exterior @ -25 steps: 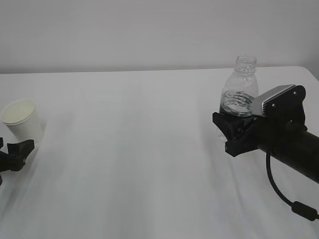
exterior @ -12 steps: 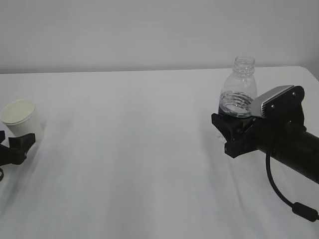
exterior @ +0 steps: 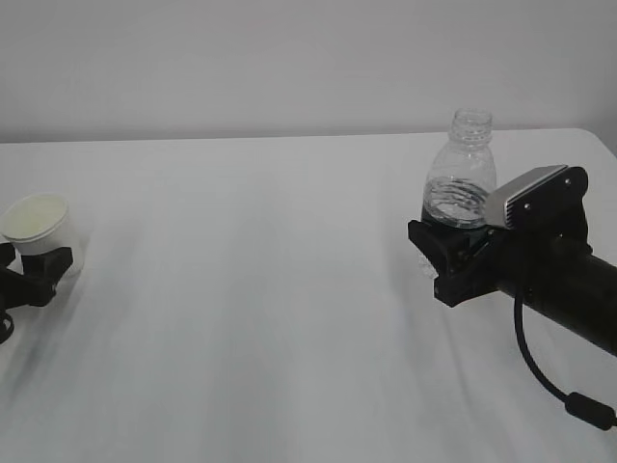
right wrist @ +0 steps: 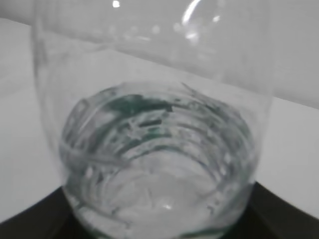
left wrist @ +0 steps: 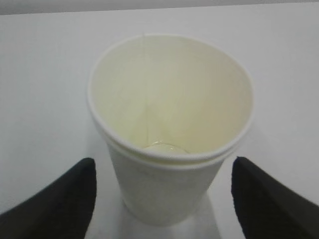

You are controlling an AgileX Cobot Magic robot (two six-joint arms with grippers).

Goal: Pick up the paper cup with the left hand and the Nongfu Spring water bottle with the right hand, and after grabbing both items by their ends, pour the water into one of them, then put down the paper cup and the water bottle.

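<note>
So, table (exterior: 270,289): big, flat and white, with a soft cloth look and faint folds; it held both things far apart, one at each side.
Right arm (exterior: 559,289): thick, black and hard, with a shiny grey plate on top; it reached the middle of the bottle.
Right gripper (exterior: 445,253): its jaws hugged the middle of the bottle from both sides, touching it, so the bottle looked held around its middle.
Nongfu Spring water bottle (exterior: 461,178): clear, thin plastic, round at the shoulders, with ridges on its open neck; it stood straight up on the right side of the table, a dark band low down.
Water (right wrist: 159,174): clear and see-through, sitting low in the bottle, so I think none was poured.
Left gripper (left wrist: 162,199): black, smooth fingers spread wide, one on each side of the cup near its bottom, with gaps between; not pinching.
Paper cup (left wrist: 169,124): white paper, wider on top, rolled rim, pale yellow inside with one seam line; it stood upright at the left edge, looking empty.
</note>
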